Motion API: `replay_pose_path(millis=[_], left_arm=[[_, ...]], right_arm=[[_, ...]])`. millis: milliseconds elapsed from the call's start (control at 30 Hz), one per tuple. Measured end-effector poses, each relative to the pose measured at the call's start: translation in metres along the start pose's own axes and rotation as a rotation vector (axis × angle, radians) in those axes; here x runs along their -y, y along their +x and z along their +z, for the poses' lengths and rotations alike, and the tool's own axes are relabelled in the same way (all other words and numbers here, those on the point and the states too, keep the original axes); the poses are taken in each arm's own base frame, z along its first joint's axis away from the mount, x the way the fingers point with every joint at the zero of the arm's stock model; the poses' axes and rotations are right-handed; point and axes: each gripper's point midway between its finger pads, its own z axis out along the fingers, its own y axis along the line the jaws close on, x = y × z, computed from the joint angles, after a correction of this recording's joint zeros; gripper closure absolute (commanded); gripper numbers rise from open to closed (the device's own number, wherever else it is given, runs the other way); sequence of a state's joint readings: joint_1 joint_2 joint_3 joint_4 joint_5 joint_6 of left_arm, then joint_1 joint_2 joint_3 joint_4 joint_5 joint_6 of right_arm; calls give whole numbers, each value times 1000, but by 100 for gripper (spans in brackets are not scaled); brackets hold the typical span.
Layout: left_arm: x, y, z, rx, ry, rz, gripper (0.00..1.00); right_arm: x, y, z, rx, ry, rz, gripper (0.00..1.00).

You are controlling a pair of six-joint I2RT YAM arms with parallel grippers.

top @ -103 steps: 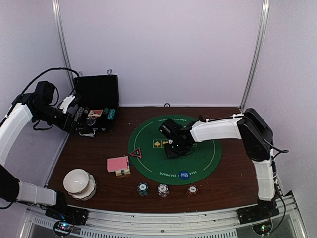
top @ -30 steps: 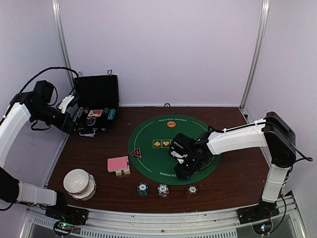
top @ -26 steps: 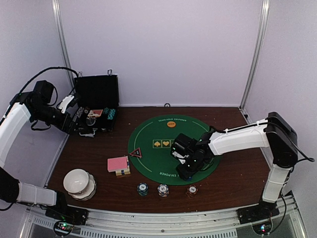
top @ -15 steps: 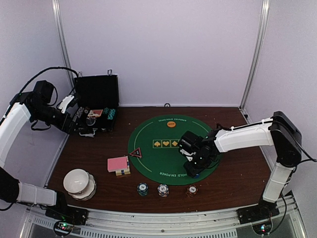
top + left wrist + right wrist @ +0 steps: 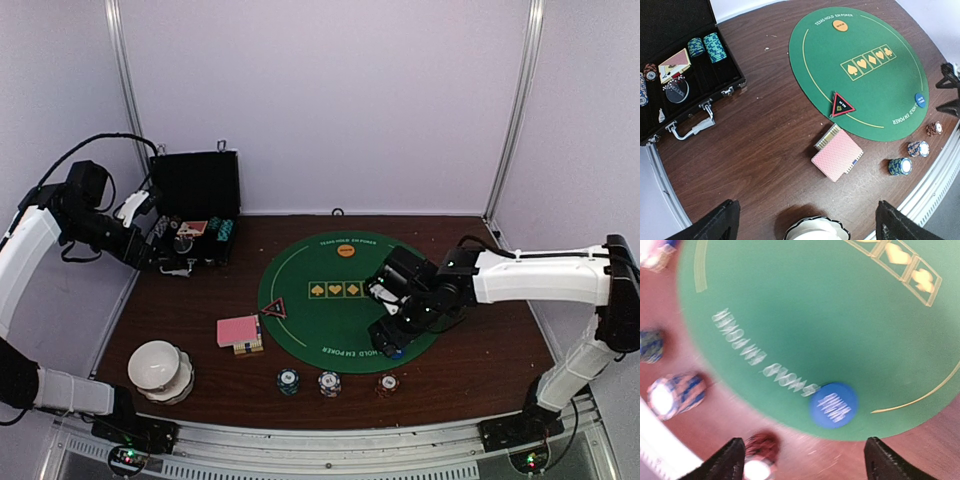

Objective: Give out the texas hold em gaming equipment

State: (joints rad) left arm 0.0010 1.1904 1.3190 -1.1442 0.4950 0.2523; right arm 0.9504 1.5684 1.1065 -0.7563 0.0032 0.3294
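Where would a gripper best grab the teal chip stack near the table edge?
Probably by its round sides, coming straight down from above. The teal chip stack is a short upright pile of loose chips, so the fingers should cover its whole height. The neighbouring stack stands apart from it, which seems to leave room for a finger on either side.

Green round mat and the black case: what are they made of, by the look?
Green mat: likely felt or thin fabric, matte, flat, gold print. Black case: hard shell, maybe plastic or leatherette, unclear; shiny handle looks like metal.
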Motion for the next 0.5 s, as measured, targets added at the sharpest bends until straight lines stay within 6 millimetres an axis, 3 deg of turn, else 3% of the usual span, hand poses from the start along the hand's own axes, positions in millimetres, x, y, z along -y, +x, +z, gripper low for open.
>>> replay_pose_path(millis=[100, 233, 500], left_arm=[[0, 0, 0, -2, 1, -1, 3], [1, 1, 0, -6, 4, -4, 2], [1, 1, 0, -6, 5, -3, 2]], right_arm=[[-23, 11, -13, 6, -66, -28, 5], [-44, 33, -11, -46, -106, -70, 7], [-50, 47, 4, -117, -107, -68, 20]])
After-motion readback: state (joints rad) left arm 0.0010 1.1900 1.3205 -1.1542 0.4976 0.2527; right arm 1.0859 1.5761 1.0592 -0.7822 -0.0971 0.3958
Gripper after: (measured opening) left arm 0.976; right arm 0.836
